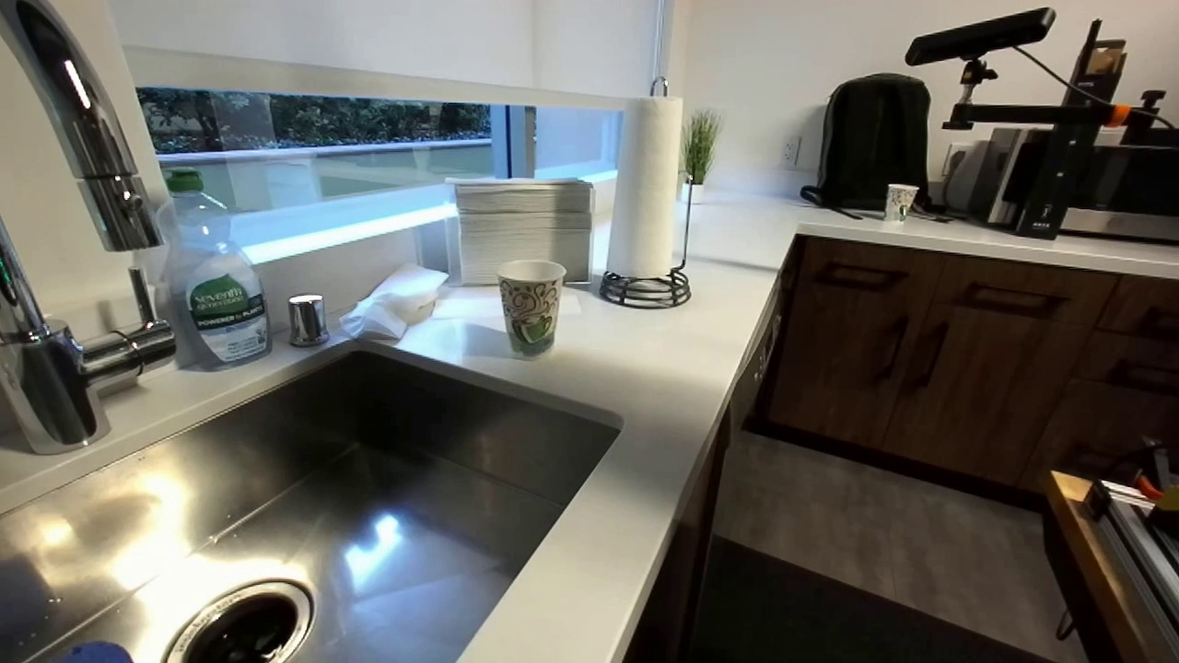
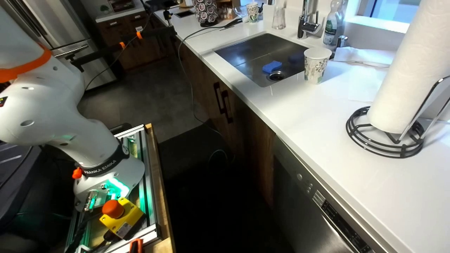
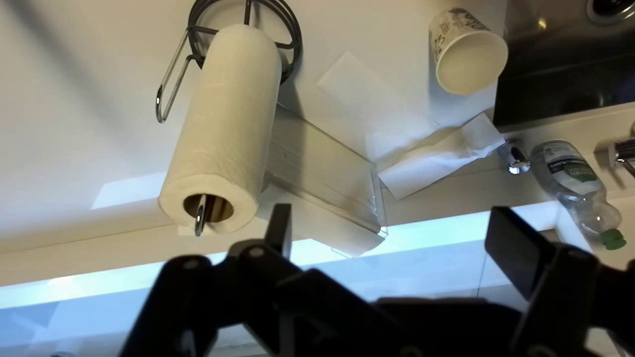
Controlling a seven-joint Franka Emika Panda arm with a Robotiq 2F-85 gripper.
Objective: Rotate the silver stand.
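The stand is a paper towel holder with a dark wire ring base (image 1: 645, 293) and a shiny silver rod and side loop. It stands upright on the counter and also shows in an exterior view (image 2: 383, 153) and in the wrist view (image 3: 296, 39). A white paper towel roll (image 3: 225, 114) is on it and hides most of the centre rod; the rod's tip shows in the roll's hole. My gripper (image 3: 394, 230) is open with nothing between its fingers. In the wrist view its left finger lies just right of the roll's top end, apart from it.
A paper cup (image 1: 531, 308) stands between the stand and the sink (image 1: 497, 424). A napkin stack (image 1: 525, 230) in a clear holder is beside the roll, by the window. A crumpled napkin (image 3: 441, 156), a soap bottle (image 3: 570, 173) and a faucet (image 1: 55, 387) are along the back.
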